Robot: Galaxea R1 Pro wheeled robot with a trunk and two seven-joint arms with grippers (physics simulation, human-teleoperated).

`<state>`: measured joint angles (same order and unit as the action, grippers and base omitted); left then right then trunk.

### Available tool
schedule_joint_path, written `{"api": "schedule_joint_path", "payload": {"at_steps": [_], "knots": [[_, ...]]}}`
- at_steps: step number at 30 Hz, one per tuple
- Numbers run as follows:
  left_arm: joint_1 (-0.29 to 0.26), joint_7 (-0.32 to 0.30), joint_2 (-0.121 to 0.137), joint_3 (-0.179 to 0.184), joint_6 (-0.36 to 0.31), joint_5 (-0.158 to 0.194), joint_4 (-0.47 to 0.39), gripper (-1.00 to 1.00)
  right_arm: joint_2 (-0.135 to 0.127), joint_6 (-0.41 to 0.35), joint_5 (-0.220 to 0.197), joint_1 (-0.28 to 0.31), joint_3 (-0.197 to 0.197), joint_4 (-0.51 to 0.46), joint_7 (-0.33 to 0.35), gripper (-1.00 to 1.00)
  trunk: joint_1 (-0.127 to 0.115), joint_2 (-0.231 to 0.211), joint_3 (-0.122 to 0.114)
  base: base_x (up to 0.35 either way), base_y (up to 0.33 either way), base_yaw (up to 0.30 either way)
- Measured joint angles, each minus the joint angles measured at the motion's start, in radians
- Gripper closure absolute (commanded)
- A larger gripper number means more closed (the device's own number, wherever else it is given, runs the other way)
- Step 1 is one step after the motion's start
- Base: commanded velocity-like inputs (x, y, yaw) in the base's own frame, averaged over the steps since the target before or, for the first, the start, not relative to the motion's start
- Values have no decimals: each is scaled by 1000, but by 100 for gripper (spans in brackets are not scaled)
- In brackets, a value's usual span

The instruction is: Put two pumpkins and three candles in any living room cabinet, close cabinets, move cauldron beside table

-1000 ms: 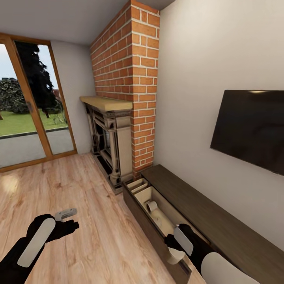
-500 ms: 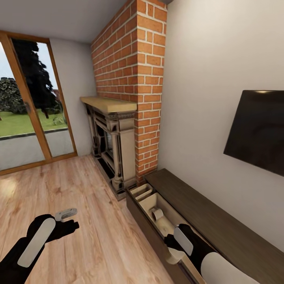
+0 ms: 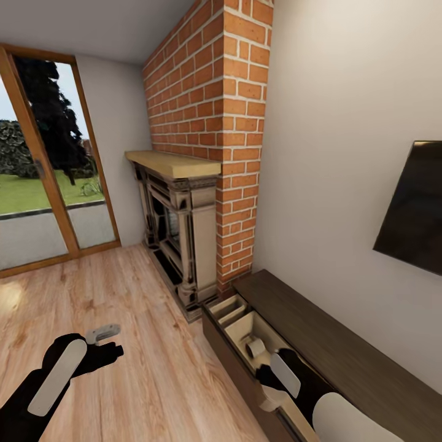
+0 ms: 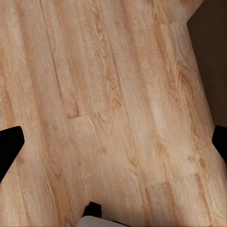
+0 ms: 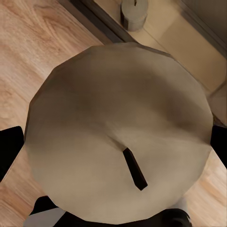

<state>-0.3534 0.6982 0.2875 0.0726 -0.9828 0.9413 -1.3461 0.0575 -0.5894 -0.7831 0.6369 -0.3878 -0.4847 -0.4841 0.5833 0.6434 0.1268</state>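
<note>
- The right gripper (image 5: 116, 142) is clamped on a fat, pale candle (image 5: 118, 132) with a dark wick on top; its black fingers (image 5: 10, 144) press on both sides of the candle
- In the head view the right gripper (image 3: 275, 382) holds that candle (image 3: 270, 399) just above the front edge of the open drawer (image 3: 239, 328)
- The drawer is part of the cabinet (image 3: 344, 356), the long, low, dark-brown one by the wall, right beside the brick fireplace (image 3: 184, 245)
- Another candle (image 3: 255, 348) already stands inside the drawer, upright; from the right wrist it shows as a small round one (image 5: 134, 13) past the candle being held
- The left gripper (image 3: 101, 344) hangs over the wooden floor (image 3: 141, 368) with its fingers (image 4: 9, 146) apart and nothing in them
- I think the job now is to put the held candle into the drawer
- To do it well, the candle should go fully over the pale inside of the drawer first, not over the dark front edge
- It should come down low on a bare spot, away from the candle already there, so it does not bump it
- The gripper should let go only when the candle is low, so it does not roll or bounce out
- Then the arm should lift straight up, so it does not catch the drawer
- The drawer is still open, so it will need a push shut later
- No pumpkins and no cauldron can be seen here
</note>
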Motion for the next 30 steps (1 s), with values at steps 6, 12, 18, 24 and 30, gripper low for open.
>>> {"api": "schedule_joint_path", "payload": {"at_steps": [6,12,18,24,30], "knots": [[0,0,0,0,0,0,0,-100,0,0,0,0,0,0,0,100,0,0,0,300,166,0],[0,0,0,1,-1,0,0,-100,0,-1,-1,0,0,0,0,100,0,0,0,300,165,-96],[0,-1,0,1,-1,1,0,-100,-4,-3,-3,0,3,1,1,100,0,0,0,284,176,-260],[0,-1,0,1,-2,4,0,-100,-6,-3,-3,0,3,1,1,100,0,0,0,174,241,-279],[0,-1,1,1,-2,4,0,-100,-6,-3,-4,0,3,1,1,100,0,0,0,115,261,-280]]}}
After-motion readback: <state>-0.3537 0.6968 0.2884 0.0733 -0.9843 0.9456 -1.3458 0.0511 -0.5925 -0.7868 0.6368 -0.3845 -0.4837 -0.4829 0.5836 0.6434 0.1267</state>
